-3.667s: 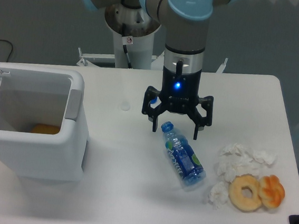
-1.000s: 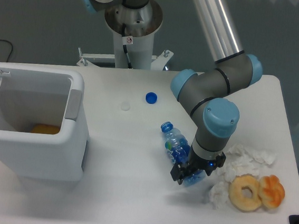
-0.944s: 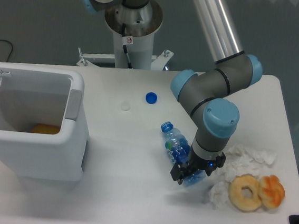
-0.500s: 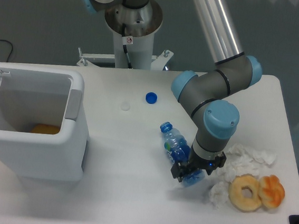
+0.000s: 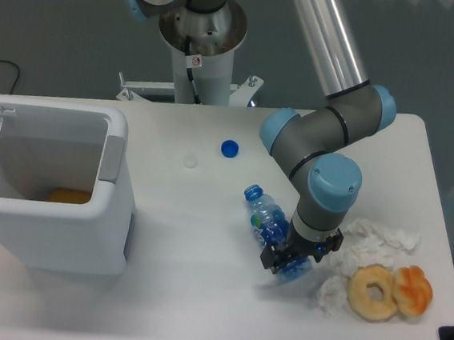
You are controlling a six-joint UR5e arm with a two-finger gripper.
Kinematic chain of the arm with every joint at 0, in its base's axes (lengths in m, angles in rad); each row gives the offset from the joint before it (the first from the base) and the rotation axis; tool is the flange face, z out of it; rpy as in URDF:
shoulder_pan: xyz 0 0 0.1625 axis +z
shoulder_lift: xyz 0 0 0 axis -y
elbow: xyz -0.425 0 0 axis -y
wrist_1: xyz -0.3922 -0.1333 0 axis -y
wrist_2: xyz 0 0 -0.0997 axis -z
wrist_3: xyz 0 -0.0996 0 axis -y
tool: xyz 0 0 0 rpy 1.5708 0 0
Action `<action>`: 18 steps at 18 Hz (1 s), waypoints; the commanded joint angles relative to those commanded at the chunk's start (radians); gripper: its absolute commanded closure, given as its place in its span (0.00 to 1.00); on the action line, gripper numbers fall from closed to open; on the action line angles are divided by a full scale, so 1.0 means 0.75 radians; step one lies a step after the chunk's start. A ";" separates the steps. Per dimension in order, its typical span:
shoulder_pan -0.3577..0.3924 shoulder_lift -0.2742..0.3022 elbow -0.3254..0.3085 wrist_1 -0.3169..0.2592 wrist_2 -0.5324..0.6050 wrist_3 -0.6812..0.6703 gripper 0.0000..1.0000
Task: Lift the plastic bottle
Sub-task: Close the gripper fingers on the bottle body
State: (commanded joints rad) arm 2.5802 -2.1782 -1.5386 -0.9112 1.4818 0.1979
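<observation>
white counter (image 5: 199, 296) under a grey-blue wall, white robot pedestal (image 5: 197, 63) at the back edge. black two-finger end effector (image 5: 290, 262) down at the counter's right half, open over the lower end of the small clear blue-tinted plastic bottle (image 5: 264, 219); blue cap end pointing up-left, base hidden under the jaws. just right: crumpled white tissues (image 5: 377, 235), a beige ring doughnut (image 5: 374, 293), an orange pastry (image 5: 413, 290) touching it. farther back: a small loose blue cap (image 5: 229, 148), a faint pale disc (image 5: 190, 160). far left: open white bin (image 5: 47, 201), something orange inside.
</observation>
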 joint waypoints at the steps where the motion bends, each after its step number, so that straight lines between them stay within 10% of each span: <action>1: 0.002 -0.002 0.000 0.000 0.000 0.002 0.00; 18: 0.002 -0.023 0.002 0.004 -0.002 0.018 0.10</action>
State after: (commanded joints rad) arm 2.5817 -2.1951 -1.5370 -0.9081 1.4803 0.2117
